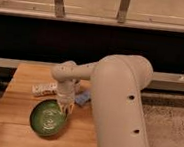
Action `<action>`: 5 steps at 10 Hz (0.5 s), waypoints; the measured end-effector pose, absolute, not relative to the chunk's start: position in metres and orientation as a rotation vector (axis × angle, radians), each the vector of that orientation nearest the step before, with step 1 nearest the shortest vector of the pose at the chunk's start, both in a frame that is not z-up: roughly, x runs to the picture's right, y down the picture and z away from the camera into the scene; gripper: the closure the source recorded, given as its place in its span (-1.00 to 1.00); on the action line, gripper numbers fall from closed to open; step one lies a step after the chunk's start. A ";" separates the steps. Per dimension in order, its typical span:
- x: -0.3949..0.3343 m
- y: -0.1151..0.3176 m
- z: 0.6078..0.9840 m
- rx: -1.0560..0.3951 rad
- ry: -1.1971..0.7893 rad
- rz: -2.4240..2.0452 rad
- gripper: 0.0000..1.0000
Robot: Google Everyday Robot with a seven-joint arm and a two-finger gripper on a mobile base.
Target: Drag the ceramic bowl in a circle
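Under the gripper (64, 110) sits the glossy green ceramic bowl (45, 119)

Bowl (47, 119) on the table (19, 79), near its front.
The gripper (64, 109) sits at the bowl's right rim; a packet (43, 88) lies just behind.

warm, dim indoor light over a wooden table (18, 86)
light falls from above: the pale arm (118, 91), just right of the ceramic bowl (47, 120), is brightest along its top and darkens down its side. the bowl's glossy green inside shows pale patches, glare or flecks. the end effector (64, 108) sits at the bowl's upper right rim; a soft shadow edges the bowl's lower right. behind the bowl a wide band is nearly black.
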State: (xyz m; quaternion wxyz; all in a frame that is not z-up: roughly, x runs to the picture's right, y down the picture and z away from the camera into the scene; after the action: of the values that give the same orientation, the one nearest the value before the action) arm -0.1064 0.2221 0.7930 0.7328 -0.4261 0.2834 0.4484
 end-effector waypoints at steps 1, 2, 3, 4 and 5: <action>-0.093 0.227 0.787 -0.934 0.632 1.007 1.00; -0.076 0.231 0.783 -0.925 0.649 1.039 1.00; -0.058 0.234 0.778 -0.918 0.666 1.074 1.00; -0.038 0.236 0.775 -0.908 0.689 1.118 1.00; -0.020 0.234 0.777 -0.896 0.715 1.159 1.00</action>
State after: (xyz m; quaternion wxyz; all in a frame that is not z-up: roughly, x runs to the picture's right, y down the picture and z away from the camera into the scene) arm -0.0205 0.2338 0.7768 0.6859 -0.3998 0.3194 0.5173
